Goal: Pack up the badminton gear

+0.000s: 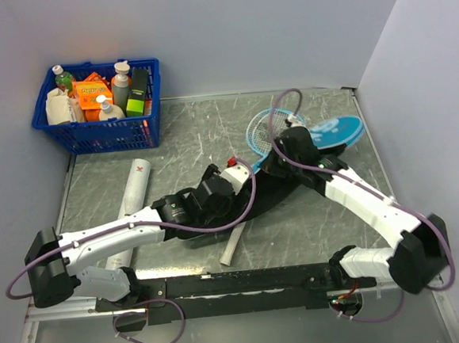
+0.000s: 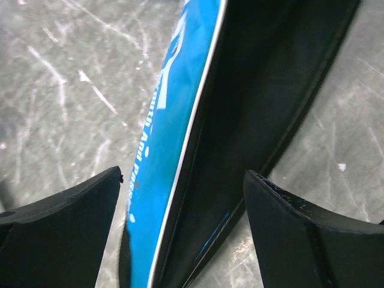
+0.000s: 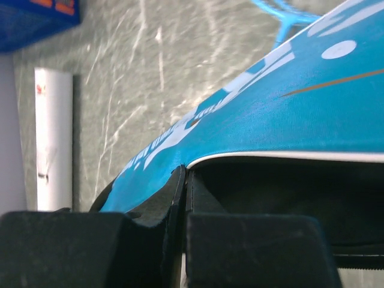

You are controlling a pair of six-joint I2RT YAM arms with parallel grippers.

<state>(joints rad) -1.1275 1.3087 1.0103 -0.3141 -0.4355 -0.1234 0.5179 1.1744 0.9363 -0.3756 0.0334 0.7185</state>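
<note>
The teal cover (image 1: 339,129) lies at the back right, its black inside (image 1: 273,193) spread towards the middle of the table. My right gripper (image 1: 276,161) is shut on the cover's upper teal flap (image 3: 252,114) at its edge and holds it raised, so the dark opening (image 3: 282,192) shows. My left gripper (image 2: 183,180) is open, its fingers (image 2: 60,228) on either side of the cover's teal-and-black edge (image 2: 174,120) without touching it. The light-blue racket head (image 1: 262,129) lies beside the cover, and its pale handle (image 1: 231,249) points to the near edge. A long white tube (image 1: 134,191) lies to the left.
A blue plastic basket (image 1: 99,134) of bottles and boxes stands at the back left corner. Grey walls close the table at the back and on the right. The white tube (image 3: 54,138) and a corner of the basket (image 3: 36,18) also show in the right wrist view.
</note>
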